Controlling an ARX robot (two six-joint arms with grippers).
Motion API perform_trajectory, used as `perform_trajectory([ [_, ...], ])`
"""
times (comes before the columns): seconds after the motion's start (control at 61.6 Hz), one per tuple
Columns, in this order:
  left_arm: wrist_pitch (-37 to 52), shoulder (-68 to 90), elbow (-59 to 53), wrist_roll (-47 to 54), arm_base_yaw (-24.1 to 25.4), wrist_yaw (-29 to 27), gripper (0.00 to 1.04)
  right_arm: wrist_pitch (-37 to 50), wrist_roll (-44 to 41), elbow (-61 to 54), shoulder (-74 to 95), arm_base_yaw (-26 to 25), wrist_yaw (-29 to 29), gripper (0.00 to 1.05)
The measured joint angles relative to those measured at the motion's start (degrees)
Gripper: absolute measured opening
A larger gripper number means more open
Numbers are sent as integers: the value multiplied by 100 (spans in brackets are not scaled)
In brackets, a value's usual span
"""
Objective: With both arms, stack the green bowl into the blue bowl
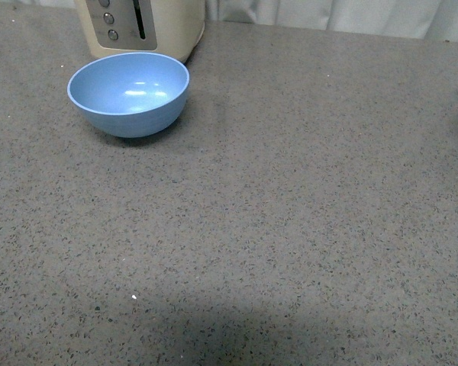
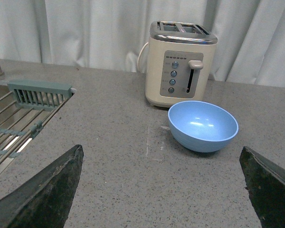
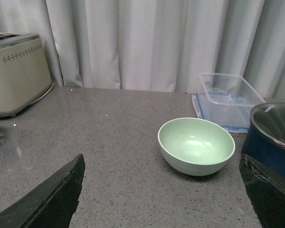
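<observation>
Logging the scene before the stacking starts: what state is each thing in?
blue bowl: upright, empty.
green bowl: upright, empty, not stacked.
toaster: lever up.
pot: glass lid on.
clear box: open on top.
left tool: open, holding nothing.
right tool: open, holding nothing.

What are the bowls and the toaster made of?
Blue bowl: probably plastic, glossy; its shine is bright and clear. Green bowl: likely glossy plastic too, plain and smooth. Toaster: cream body, painted metal or plastic, can't tell; top looks like shiny metal.
</observation>
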Motion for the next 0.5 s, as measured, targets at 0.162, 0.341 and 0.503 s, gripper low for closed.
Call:
perform_trajectory([
  [0.162, 0, 0, 0, 0, -2, 2, 98, 0, 0, 0, 0, 0, 0, 95],
  [0.341, 0, 0, 0, 0, 0, 2, 98, 0, 0, 0, 0, 0, 0, 95],
  [0.503, 0, 0, 0, 0, -2, 2, 98, 0, 0, 0, 0, 0, 0, 95],
])
